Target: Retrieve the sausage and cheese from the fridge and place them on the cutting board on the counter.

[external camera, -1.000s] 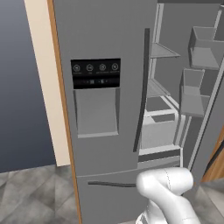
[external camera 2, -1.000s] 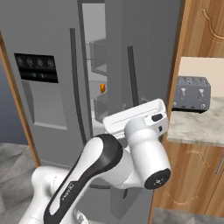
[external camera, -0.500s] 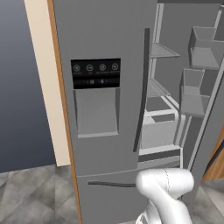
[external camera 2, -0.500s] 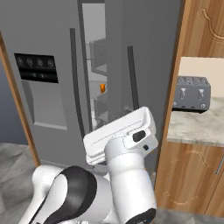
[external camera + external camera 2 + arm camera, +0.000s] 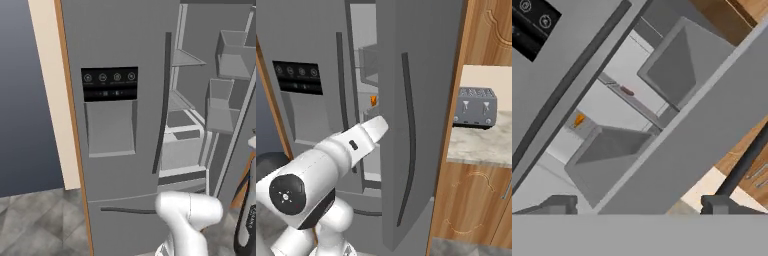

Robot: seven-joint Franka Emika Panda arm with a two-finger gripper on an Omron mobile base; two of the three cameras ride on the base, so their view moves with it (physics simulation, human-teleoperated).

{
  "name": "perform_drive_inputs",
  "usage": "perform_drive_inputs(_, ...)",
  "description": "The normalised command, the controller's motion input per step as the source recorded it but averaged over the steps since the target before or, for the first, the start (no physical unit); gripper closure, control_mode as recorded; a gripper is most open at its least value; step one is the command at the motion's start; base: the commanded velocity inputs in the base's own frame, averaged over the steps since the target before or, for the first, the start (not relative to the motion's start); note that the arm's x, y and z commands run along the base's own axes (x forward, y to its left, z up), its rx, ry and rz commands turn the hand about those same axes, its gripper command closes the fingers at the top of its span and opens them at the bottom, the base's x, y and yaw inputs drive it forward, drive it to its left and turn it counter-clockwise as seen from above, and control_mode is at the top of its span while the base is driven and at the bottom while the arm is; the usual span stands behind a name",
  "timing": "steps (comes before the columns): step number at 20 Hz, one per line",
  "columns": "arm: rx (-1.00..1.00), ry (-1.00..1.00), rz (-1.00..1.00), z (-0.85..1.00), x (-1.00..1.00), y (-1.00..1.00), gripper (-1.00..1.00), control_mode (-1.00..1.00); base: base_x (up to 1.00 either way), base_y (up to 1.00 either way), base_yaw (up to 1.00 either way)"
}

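Observation:
The fridge point(image 5: 125, 165) has its left door shut and its right door point(image 5: 421, 125) swung open. In the hand view my gripper point(image 5: 641, 207) is open, its two dark fingertips point(image 5: 562, 204) wide apart with nothing between them, still outside the fridge. Far ahead of it the small reddish-brown sausage point(image 5: 627, 91) lies on a grey shelf. The orange cheese point(image 5: 579, 120) sits on a lower shelf, and the cheese point(image 5: 373, 100) also peeks through the door gap. The marbled counter point(image 5: 476, 145) lies to the right. The cutting board is out of view.
Grey door bins point(image 5: 682, 60) hang on the inside of the open door, close to the hand's path. A grey toaster point(image 5: 476, 107) stands on the counter over brown wooden cabinets point(image 5: 471, 205). A black dispenser panel point(image 5: 110, 84) marks the shut left door.
In the right base view the arm has swung down and to the left, and its forearm now points at the gap between the fridge doors. The fridge and the food have not moved.

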Motion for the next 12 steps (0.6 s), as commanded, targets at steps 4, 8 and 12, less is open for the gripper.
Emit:
perform_drive_inputs(4,-0.23,0.55,-0.54,-0.39,0.23,0.58,-1.0,-1.0,0.0,0.0,0.0)
perform_drive_inputs(8,-0.27,0.47,-0.44,-0.31,0.62,0.63,-1.0,-1.0,0.0,0.0,0.0)
perform_drive_inputs(12,-0.23,0.2,-0.28,-0.39,0.91,0.41,-1.0,-1.0,0.0,0.0,0.0)
